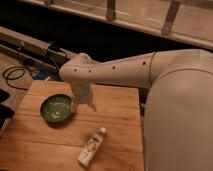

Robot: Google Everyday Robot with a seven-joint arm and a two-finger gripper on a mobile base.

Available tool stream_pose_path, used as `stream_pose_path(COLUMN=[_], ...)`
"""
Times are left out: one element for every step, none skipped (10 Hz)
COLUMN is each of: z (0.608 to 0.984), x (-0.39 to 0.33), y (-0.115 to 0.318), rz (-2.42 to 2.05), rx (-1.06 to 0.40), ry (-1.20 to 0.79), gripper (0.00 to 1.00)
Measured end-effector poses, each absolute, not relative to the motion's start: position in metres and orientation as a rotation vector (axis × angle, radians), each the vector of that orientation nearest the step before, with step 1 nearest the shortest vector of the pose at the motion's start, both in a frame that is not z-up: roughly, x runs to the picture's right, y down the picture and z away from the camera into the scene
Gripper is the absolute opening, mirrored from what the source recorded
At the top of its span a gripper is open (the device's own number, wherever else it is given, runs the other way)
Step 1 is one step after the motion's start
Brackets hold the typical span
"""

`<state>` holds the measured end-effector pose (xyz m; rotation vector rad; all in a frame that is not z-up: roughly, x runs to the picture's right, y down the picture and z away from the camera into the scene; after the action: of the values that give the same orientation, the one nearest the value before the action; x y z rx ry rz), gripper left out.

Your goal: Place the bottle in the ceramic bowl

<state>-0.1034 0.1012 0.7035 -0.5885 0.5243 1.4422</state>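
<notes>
Camera view: looks down past the robot's bulky white arm (pixel 130 70) onto a pale wooden plank desk (pixel 117 114).
Bottle: the small slim whitish plastic bottle with a white cap (pixel 93 147) lies on its side near the desk's front edge. Its cap points up and to the right. Nothing touches it.
Bowl: the round shallow glossy green ceramic bowl (pixel 47 101) sits on the left part of the desk with nothing in it.
Gripper: the two-finger gripper (pixel 90 103) hangs under the wrist, just beside the bowl's right rim and well apart from the bottle. The bottle is not in it, and it is partly open.
Step in hand: by my reading, the reach for the bottle, with the pick not yet begun.
Doing it well: centre the gripper over the labelled middle of the bottle, not the cap. Turn the wrist so it closes across the narrow width, and come straight down, since a lying bottle is likely to roll if nudged.
After the grasp: lift above the bowl's rim before crossing, then let go low. The bottle looks about as long as the bowl is wide.
</notes>
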Motion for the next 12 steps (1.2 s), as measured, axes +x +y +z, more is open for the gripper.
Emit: stream_pose_path(z=[0.7034,0.7034,0.7035,0.7034,0.7034,0.7035,0.7034,0.7031,0.7028,0.7042,0.7067,0.7127], x=[-0.1034,-0.1034,-0.1034,-0.1034,-0.1034,-0.1034,-0.1034,-0.103,-0.1028,-0.1035,-0.1011,-0.0948], y=[0.1011,0.1011,0.1011,0.1012,0.1012,0.1012,0.1012,0.1009,0.1012,0.1011,0.1031,0.1087], rz=[1.442,1.442,1.442,1.442,1.442,1.442,1.442,1.441,1.436,1.433,1.443,1.456], rx=[-0.588,-0.588,-0.589,-0.588,-0.588,-0.589,-0.588,-0.586,-0.582,-0.566,-0.52,-0.505], ry=[0.524,0.524,0.524,0.524,0.524,0.524,0.524,0.523,0.519,0.494,0.456,0.448], gripper=[0.65,0.65,0.65,0.65,0.65,0.65,0.65,0.65,0.65,0.65,0.65,0.65])
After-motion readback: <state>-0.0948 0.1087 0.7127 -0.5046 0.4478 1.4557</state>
